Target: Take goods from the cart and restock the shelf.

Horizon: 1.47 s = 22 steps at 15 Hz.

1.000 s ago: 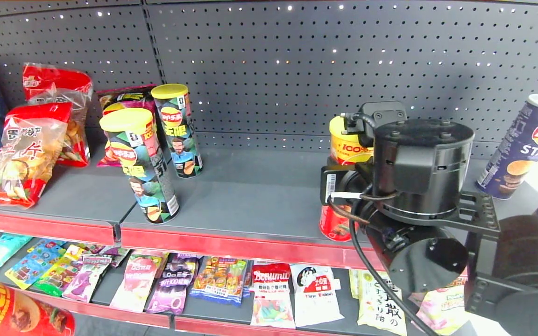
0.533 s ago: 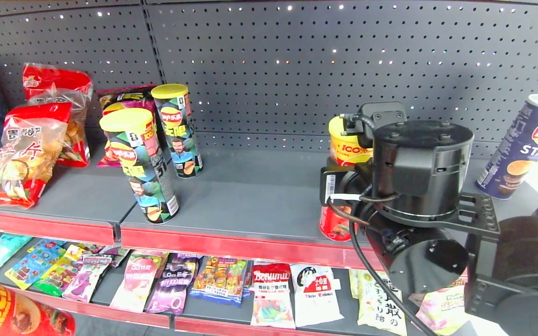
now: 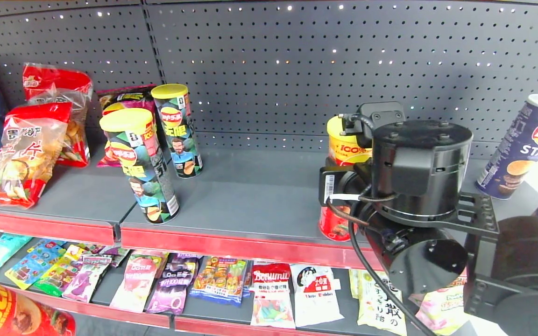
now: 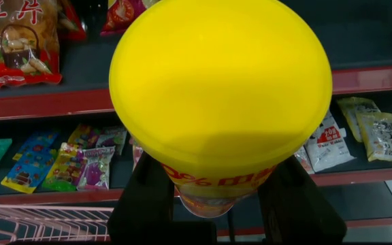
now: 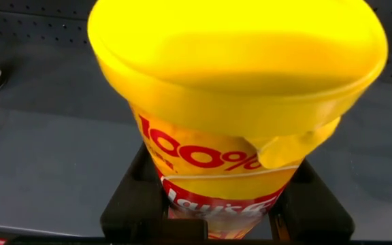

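Since each can (image 5: 209,163) is judged light, stiff and slick, left gripper (image 4: 220,197) and right gripper (image 5: 223,197) are clamped on the body below the lid (image 4: 220,88).

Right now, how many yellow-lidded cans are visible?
4. Front dark can and rear dark can at the shelf's left; one red can farther right, in the right gripper; a second red can in the left gripper. More could be hidden.
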Available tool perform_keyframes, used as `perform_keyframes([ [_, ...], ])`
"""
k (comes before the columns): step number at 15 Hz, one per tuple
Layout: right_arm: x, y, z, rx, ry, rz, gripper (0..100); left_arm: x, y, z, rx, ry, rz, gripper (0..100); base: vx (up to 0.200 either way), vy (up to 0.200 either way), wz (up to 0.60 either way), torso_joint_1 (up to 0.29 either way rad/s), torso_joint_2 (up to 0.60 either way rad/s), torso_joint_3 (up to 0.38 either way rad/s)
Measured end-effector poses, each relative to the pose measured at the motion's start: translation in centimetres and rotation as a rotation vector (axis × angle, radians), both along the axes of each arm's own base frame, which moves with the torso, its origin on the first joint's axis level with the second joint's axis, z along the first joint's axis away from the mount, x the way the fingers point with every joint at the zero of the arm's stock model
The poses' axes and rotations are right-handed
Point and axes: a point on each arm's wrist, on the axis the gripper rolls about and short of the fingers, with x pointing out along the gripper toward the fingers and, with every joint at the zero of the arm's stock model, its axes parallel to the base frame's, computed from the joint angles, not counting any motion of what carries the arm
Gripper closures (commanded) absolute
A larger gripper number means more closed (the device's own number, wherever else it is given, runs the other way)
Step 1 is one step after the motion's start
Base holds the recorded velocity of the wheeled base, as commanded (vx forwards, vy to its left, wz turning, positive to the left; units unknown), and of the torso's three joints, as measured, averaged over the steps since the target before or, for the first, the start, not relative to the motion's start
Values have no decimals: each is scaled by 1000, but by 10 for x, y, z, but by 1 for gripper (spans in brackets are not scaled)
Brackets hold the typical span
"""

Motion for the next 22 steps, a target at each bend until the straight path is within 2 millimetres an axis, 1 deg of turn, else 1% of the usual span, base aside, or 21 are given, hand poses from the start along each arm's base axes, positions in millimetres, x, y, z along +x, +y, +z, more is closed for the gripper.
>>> perform_keyframes([
  [1,0,0,0,1,1,1,0,0,0,-1,0,2,0,100,0,0,0,0,0,0],
  [9,-1,-1,-1,-4,4,0,0,0,0,-4,0,7,0,100,0,0,0,0,0,0],
  [12,-6,-9,-5,-17,14,0,0,0,0,-4,0,7,0,100,0,0,0,0,0,0],
  [15,-14,-20,0,-10,8,0,0,0,0,-7,0,17,-3,100,0,0,0,0,0,0],
  [18,-25,-32,2,-5,6,4,0,1,0,-10,-1,28,-5,100,0,0,0,0,0,0],
  [20,-43,-38,1,4,9,49,0,1,0,-10,1,28,4,100,0,0,0,0,0,0],
  [22,-63,-39,6,30,1,129,0,1,0,-7,13,16,17,100,0,0,0,0,0,0],
])
